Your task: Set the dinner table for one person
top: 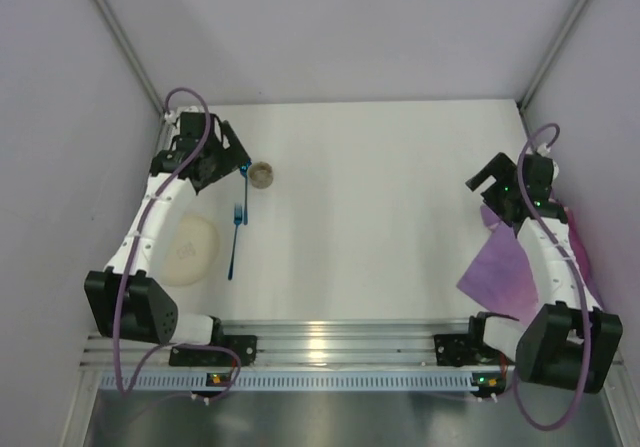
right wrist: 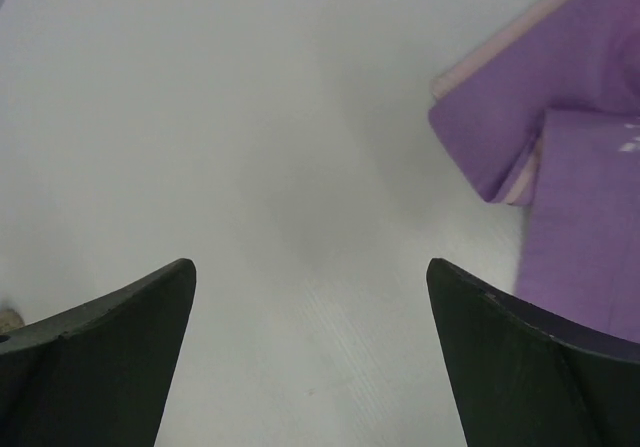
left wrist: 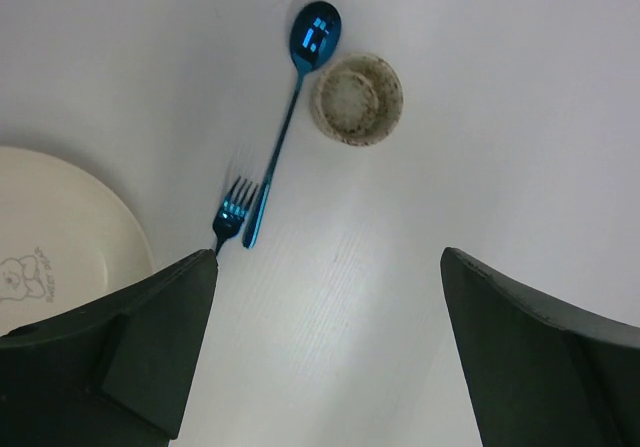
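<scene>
So, nothing looks set yet. Dinner table (top: pixel 380 217) is the big white top across the whole cell; the items all sit at its two sides.

Left side: cream plate (top: pixel 190 249) beside the left arm, with the blue fork (top: pixel 233 247) just beside it. Blue spoon (top: pixel 243 192) lies further out, handle end alongside the fork tines, bowl next to a small speckled cup (top: pixel 262 175).

Right side: purple placemat (top: pixel 505 267), folded over on itself and partly under the right arm.

Left gripper (top: pixel 232 159) hangs above spoon and cup, jaws wide apart, holding nothing. It looks staged to pick one of those. Right gripper (top: pixel 488 179) is likewise spread wide and empty, over bare table just beside the placemat's folded corner.

My read: the mat should go down flat mid-table first, since plate and cutlery get arranged on or around it.

Risk: a thin, floppy mat is hard to pinch off a smooth top.
</scene>
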`<state>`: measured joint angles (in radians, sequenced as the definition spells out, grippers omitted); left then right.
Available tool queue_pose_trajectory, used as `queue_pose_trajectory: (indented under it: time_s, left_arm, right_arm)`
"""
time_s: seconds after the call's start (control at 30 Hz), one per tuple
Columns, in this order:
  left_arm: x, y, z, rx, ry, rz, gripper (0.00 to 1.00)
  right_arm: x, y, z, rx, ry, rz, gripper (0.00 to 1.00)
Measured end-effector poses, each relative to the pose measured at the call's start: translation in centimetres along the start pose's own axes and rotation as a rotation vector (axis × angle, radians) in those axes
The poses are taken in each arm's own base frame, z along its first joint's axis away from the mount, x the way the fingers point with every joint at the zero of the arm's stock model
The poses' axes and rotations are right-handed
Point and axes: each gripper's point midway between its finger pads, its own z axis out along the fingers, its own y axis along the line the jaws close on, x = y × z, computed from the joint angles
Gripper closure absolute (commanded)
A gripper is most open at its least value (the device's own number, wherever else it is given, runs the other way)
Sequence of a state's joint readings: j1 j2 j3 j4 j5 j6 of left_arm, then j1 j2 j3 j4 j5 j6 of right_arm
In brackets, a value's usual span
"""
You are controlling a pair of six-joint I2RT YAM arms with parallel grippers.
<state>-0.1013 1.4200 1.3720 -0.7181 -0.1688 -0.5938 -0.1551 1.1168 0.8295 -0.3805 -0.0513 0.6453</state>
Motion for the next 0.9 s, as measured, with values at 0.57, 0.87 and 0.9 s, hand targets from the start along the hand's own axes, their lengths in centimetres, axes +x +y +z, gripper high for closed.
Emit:
queue_pose_trajectory:
  time_s: [0.57,0.87,0.9]
  left_arm:
    - [9.5,-2.5,-1.7,0.199,0.199,0.071,0.05]
    - [10.0,-2.2,-1.3,0.184,0.218,0.086,0.07]
    - [10.1,-2.2,-1.2,0.181,0.223,0.087,0.07]
  right_arm:
    - [3.7,-15.2,2.2,0.482,0.34,0.079,0.01]
    - [6.7,-16.5,3.1,0.533,0.444,0.061,0.4]
    - [6.7,-16.8,3.0,0.55,0.444,0.048,0.47]
